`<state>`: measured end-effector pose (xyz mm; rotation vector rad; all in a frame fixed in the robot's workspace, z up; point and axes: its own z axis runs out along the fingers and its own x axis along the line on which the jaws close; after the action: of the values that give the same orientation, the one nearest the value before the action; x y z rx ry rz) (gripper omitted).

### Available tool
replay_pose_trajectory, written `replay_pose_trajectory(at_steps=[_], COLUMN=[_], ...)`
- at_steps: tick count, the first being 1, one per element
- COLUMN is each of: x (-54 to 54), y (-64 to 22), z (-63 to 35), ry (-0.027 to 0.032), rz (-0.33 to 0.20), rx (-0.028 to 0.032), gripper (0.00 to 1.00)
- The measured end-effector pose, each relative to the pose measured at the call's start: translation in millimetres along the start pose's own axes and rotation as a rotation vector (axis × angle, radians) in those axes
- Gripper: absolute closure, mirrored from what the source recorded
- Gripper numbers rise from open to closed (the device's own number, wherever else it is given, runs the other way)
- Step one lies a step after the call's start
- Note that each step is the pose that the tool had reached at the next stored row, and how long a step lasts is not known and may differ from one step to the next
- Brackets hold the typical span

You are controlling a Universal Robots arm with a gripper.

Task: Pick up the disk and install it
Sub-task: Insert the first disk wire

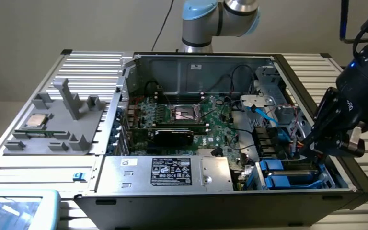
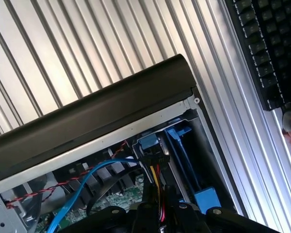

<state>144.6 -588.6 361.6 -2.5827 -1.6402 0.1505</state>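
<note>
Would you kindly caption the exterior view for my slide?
Black robot gripper above blue plastic carriers in the open grey computer case.

I see a black case (image 1: 203, 211) on a ribbed silver table (image 1: 88, 67), a green board (image 1: 219, 127) inside and blue carriers (image 1: 286, 175) in the bay. The silver box (image 1: 136, 172) has a black sticker (image 1: 171, 171) with white print. Grey tray (image 1: 50, 129), black keyboard (image 2: 262, 48), blue cable (image 2: 111, 162) — and what looks like red-and-black twisted wire (image 2: 53, 187). The gripper (image 1: 318, 143) is black.

Open PC case (image 1: 190, 72) is seen on ribbed table (image 1: 88, 62). Gripper (image 1: 325, 143) is held at 4 o'clock of motherboard (image 1: 190, 120), just above blue carriers (image 1: 286, 175). Processor chip (image 1: 36, 120) is seated in grey fixture (image 1: 69, 100) at 9 o'clock.
</note>
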Motion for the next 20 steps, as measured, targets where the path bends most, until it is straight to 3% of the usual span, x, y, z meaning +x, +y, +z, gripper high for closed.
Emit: replay_pose_trajectory(at_steps=[3, 5, 14, 17, 20], x=[0.0, 0.0, 0.0, 0.0, 0.0], y=[0.1, 0.2, 0.1, 0.1, 0.1], z=[0.3, 0.8, 0.6, 0.6, 0.6], ry=[-0.0159, -0.0195, -0.0233, -0.0234, -0.0233], rz=[0.008, 0.011, 0.013, 0.013, 0.013], rx=[-0.0076, -0.0093, -0.0111, -0.0111, -0.0111], gripper=[0.82, 0.82, 0.81, 0.62, 0.56])
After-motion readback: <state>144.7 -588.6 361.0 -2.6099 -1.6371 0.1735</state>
